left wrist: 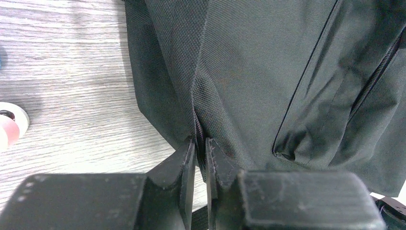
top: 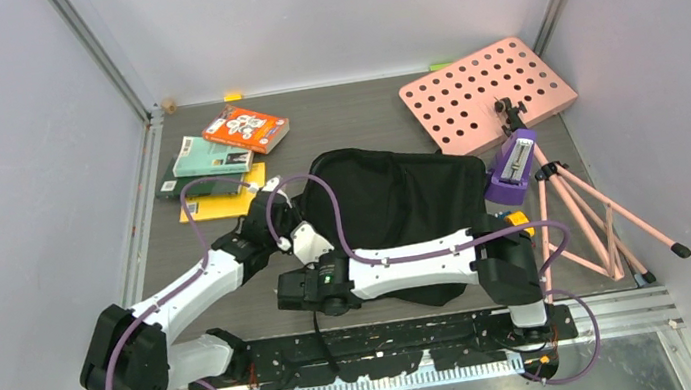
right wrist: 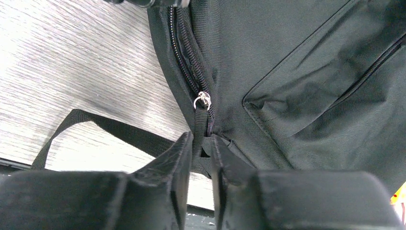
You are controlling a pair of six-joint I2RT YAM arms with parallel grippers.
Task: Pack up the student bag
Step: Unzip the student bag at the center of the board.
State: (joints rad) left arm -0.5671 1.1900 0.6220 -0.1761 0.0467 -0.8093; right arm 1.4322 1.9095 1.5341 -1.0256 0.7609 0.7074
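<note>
The student bag (top: 404,207) is a black fabric backpack lying flat in the middle of the table. My left gripper (left wrist: 201,143) is shut on a fold of fabric along the bag's zipper seam (left wrist: 197,112) at its left edge. My right gripper (right wrist: 202,143) is closing on the black fabric pull tab (right wrist: 200,125) that hangs from the silver zipper slider (right wrist: 203,99). The zipper track (right wrist: 181,52) runs up the bag's edge above the slider. A zipped front pocket (right wrist: 306,91) shows to the right. Both arms meet at the bag's near-left corner (top: 315,260).
An orange book (top: 245,129), a teal book (top: 210,157) and a yellow folder (top: 222,203) lie at the back left. A pink board with round holes (top: 488,94), a purple metronome (top: 511,168) and pink stand legs (top: 597,222) lie at the right. A black strap (right wrist: 95,125) trails on the table.
</note>
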